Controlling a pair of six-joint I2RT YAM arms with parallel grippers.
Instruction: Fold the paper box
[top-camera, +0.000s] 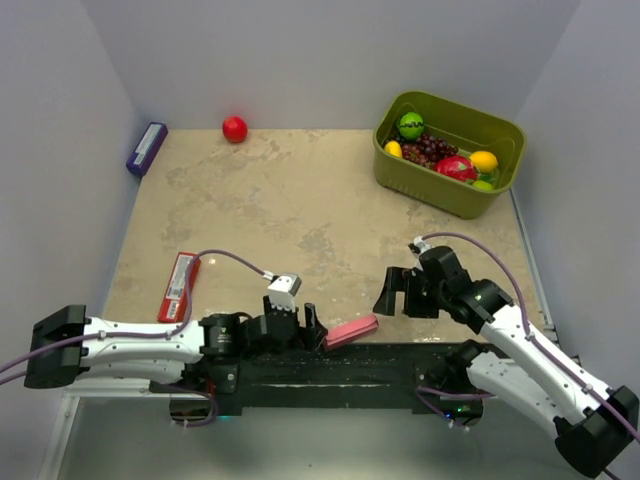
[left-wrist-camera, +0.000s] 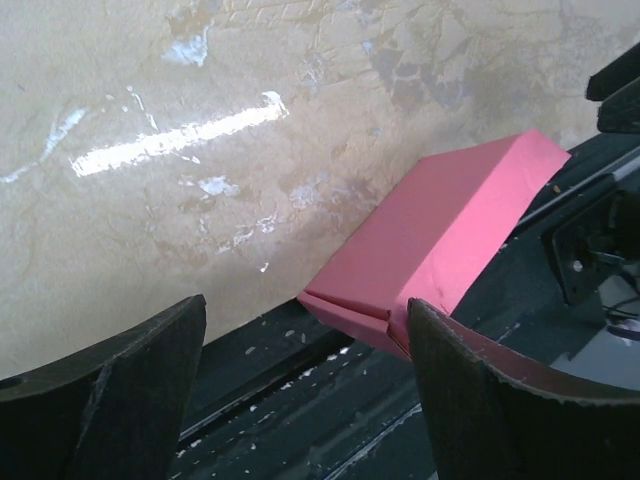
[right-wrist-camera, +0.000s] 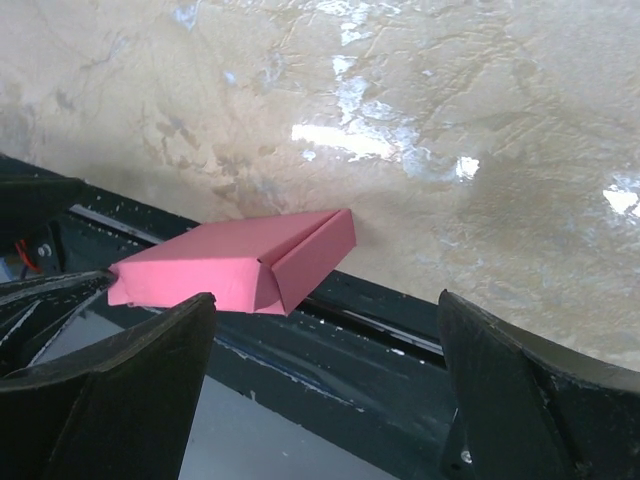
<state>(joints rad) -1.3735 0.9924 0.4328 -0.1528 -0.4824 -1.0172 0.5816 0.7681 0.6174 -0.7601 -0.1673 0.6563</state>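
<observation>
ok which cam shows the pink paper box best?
Left wrist: the paper box is largest there, with its top face and folded end seam clear. Right wrist shows it smaller, with one flap end visible. Top external shows just a small pink sliver.

The paper box (top-camera: 351, 331) is a plain pink cardboard piece, folded up into a shallow, closed, rectangular form with crisp edges. It lies at the near edge of the table (top-camera: 300, 200), set at a slant. One end rests on the beige surface and the other reaches over the black rail (top-camera: 330, 365) along that edge. Seen close up, the paper box (left-wrist-camera: 440, 240) shows a tucked flap with an open seam at its short end (right-wrist-camera: 300, 262).
</observation>
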